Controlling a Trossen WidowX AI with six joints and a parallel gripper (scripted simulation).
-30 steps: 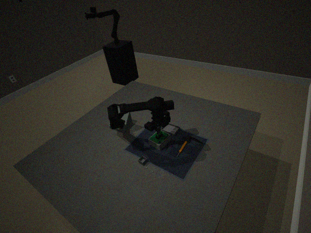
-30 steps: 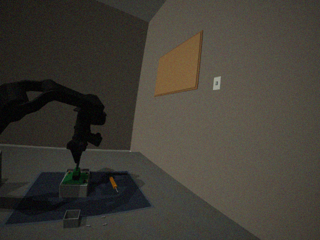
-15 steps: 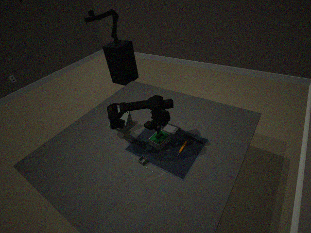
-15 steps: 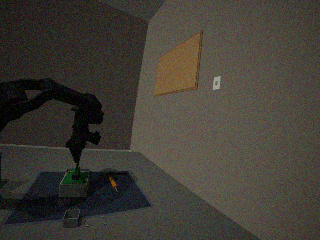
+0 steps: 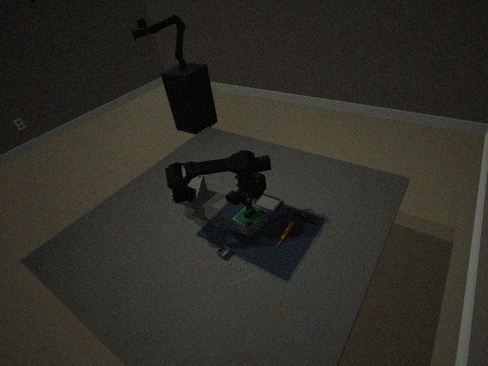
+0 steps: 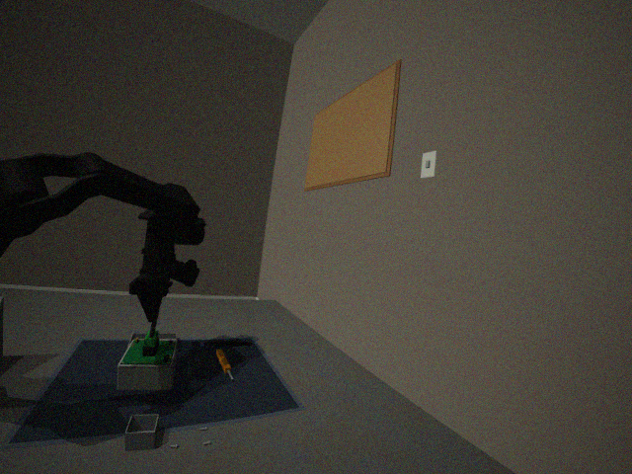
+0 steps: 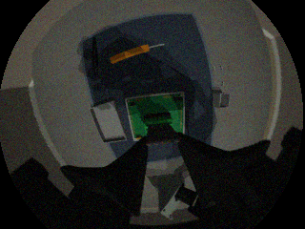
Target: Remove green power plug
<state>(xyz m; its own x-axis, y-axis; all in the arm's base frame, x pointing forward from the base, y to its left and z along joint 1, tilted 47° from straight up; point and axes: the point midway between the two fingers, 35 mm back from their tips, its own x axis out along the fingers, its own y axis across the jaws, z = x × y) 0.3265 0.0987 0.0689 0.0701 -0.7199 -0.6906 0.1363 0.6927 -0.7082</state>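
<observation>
I had the gripper [image 5: 248, 204] [image 6: 153, 326] [image 7: 162, 137] partway open, its narrow fingertips pinching the green power plug [image 6: 151, 339] from either side. The plug was over the circuit board [image 5: 241, 216] [image 6: 133, 352] [image 7: 138, 125], right at the dark socket [image 6: 149, 351] [image 7: 157, 116]; I couldn't tell how much of it was seated. My arm [image 5: 213, 166] [image 6: 122, 186] reached out and bent at the wrist, so the gripper pointed steeply down, slightly slanted in the exterior view. The plug looked roughly upright there, but its long axis was too dark to make out. The socket's long side ran crosswise in my wrist view. The shallow grey tray [image 5: 269, 202] [image 6: 168, 335] [image 7: 109, 121] sat beside the board, apart from the plug.
</observation>
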